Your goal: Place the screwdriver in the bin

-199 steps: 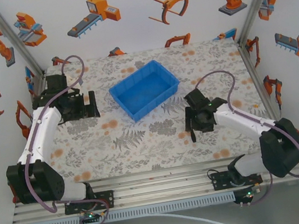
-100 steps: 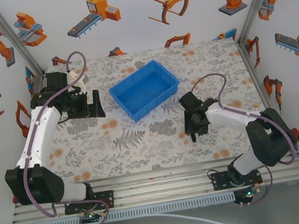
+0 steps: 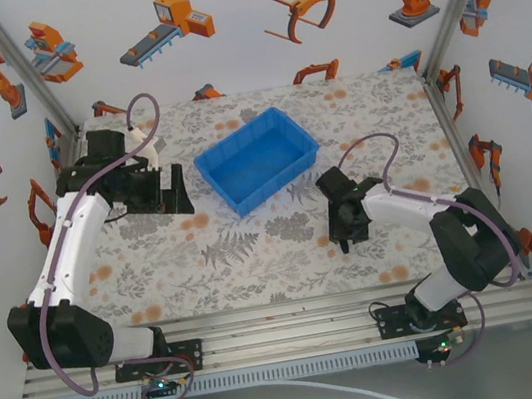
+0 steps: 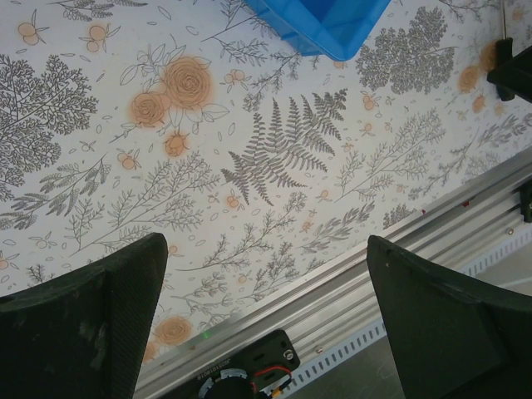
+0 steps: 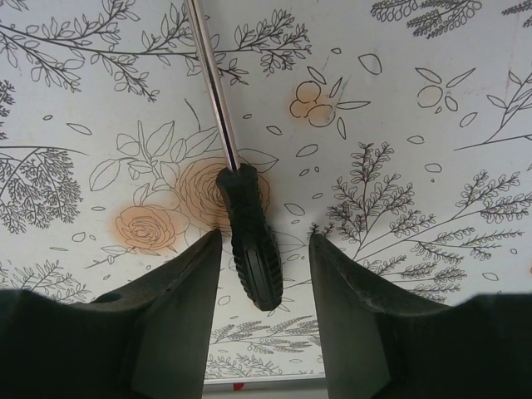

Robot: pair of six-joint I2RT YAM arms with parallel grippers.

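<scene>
Finds the screwdriver (image 5: 245, 216) flat on the flowered bench (image 3: 234, 255), its black handle between the spread jaws of the right gripper (image 5: 264, 243) and its thin shaft running straight away from the wrist camera, the jaws not pinched on it. Places that gripper low over the bench, just off the near right side of the bin (image 3: 279, 182), well short of its blue wall. Shows the left gripper (image 3: 175, 188) beside the bin's left end, jaws spread wide over bare floral print, with one blue corner at the top of its wrist view.
</scene>
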